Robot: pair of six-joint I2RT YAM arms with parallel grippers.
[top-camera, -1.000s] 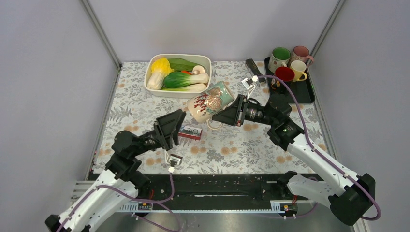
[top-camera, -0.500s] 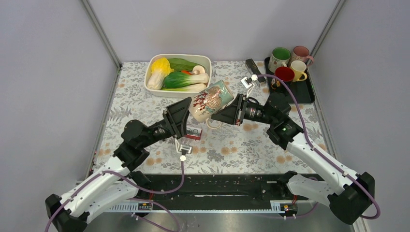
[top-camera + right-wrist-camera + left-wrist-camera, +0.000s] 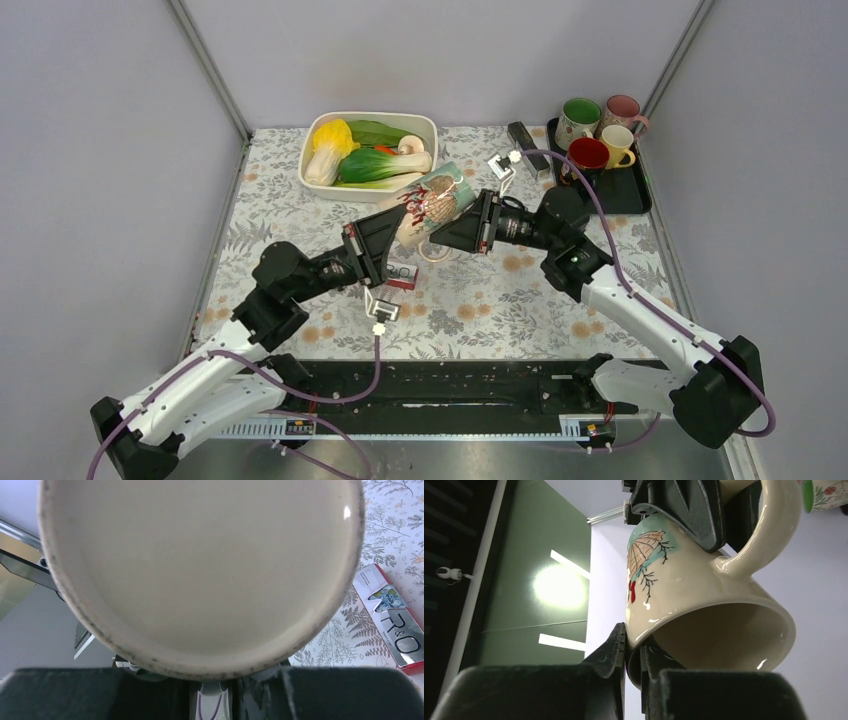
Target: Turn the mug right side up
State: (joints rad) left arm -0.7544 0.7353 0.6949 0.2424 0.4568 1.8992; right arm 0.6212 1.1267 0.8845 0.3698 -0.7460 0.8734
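Above the middle of the table [image 3: 500, 300], held in the air: one cream mug [image 3: 432, 200] with a shell pattern. It lies tilted, mouth toward the left arm and base toward the right, handle hanging low.
Left gripper [image 3: 633, 647]: jaws pinched tight on the mug's rim wall.
Right gripper [image 3: 458, 222]: partly closed, clamping the mug's handle.
Below the mug: red-and-white box [image 3: 400, 273], flat on the table.

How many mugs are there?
5. Four stand on the black tray at the far right: green mug, pink mug, red mug, yellow mug. The painted mug hangs tipped in the air near the middle. None seem hidden.
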